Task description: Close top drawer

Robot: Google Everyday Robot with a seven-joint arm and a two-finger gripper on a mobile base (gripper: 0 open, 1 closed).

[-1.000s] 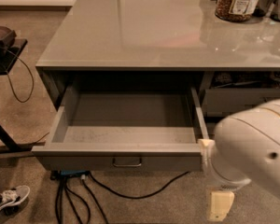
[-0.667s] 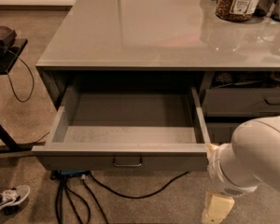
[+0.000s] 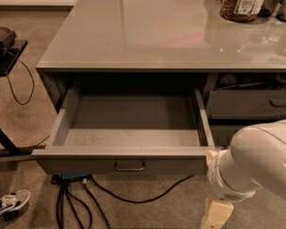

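Right, the top drawer (image 3: 86, 165) is pulled nearly all the way out from under the grey countertop (image 3: 157, 32), and its plain box interior has nothing in it. From the gripper (image 3: 217, 214) it sits up and to the left. The front panel's nearest corner is just above the gripper, w/ the white arm (image 3: 264, 161) bulging beside that corner. The gripper itself hangs low near the floor, below the drawer front. Can't tell how it's set, and I see nothing in its hold. The small metal loop handle (image 3: 129, 166) is well off to the gripper's left, centred on the front.

Step in hand, I'd say: get contact on the front panel, then push. To do it well the gripper should come up and across to the left, approx. to the handle, so the push goes in centred & square. Shoving at the corner nearest it could rack the drawer on its runners. No grasp needed, a flat press should do. Push straight away from the gripper toward the cabinet, easing off at the end so it doesn't slam. Keep the arm off the narrower drawer (image 3: 250, 104) beside it, and mind the cables (image 3: 133, 194) on the floor to its left.
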